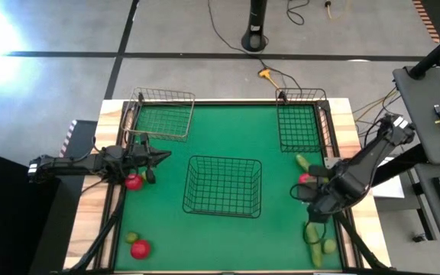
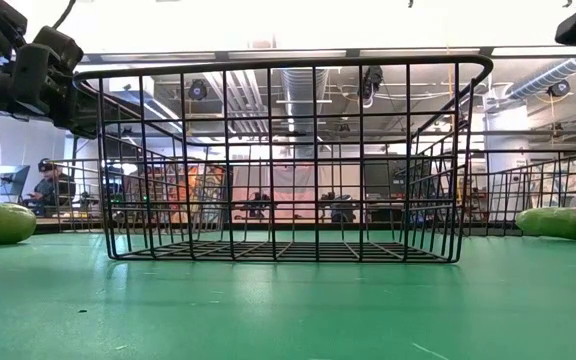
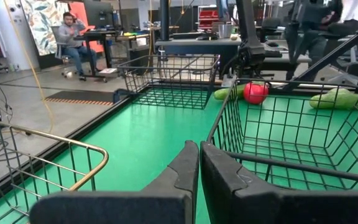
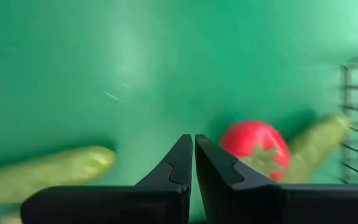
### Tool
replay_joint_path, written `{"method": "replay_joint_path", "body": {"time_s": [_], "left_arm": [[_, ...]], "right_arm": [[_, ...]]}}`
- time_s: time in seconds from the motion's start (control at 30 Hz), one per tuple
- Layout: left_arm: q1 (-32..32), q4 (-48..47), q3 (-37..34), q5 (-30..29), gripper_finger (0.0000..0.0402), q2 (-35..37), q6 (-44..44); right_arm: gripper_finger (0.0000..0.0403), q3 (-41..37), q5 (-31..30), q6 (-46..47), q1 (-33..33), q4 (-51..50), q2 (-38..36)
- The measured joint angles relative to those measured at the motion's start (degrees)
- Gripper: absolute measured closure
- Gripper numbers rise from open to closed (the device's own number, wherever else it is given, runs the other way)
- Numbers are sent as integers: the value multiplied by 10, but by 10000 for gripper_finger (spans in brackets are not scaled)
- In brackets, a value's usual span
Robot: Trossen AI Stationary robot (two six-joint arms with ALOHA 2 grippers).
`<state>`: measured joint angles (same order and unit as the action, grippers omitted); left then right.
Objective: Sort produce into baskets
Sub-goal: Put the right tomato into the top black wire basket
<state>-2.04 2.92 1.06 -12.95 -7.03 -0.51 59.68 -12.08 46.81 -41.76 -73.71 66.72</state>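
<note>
My left gripper is shut and empty, held above the table's left side and pointing toward the large middle basket; its fingers also show in the left wrist view. A red tomato lies on the mat just beside it. My right gripper is shut and empty over the mat at the right. Just beyond it lie a red tomato and a cucumber. A second cucumber lies nearer the front edge.
Two smaller baskets stand at the far left and far right. A tomato and a lime lie at the front left. A lime lies at the front right. Open green mat lies in front of the middle basket.
</note>
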Motion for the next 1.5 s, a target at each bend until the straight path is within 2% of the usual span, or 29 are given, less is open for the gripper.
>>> {"method": "replay_joint_path", "body": {"time_s": [0.13,0.23,0.63,0.87,1.13,1.3,1.5], "left_arm": [[0,0,0,0,401,0,0],[0,0,0,0,401,0,0],[0,0,0,0,401,0,0],[0,0,0,0,401,0,0],[0,0,0,0,401,0,0],[0,0,0,0,401,0,0],[0,0,0,0,401,0,0]], "right_arm": [[385,8,3,-18,4,-27,26],[359,8,5,-24,11,-29,32],[134,-4,5,-26,57,-68,31],[44,-23,33,-13,91,-72,31],[29,-31,32,-35,96,-86,31],[28,-54,42,-28,112,-52,32],[28,-94,41,98,151,-46,32]]}}
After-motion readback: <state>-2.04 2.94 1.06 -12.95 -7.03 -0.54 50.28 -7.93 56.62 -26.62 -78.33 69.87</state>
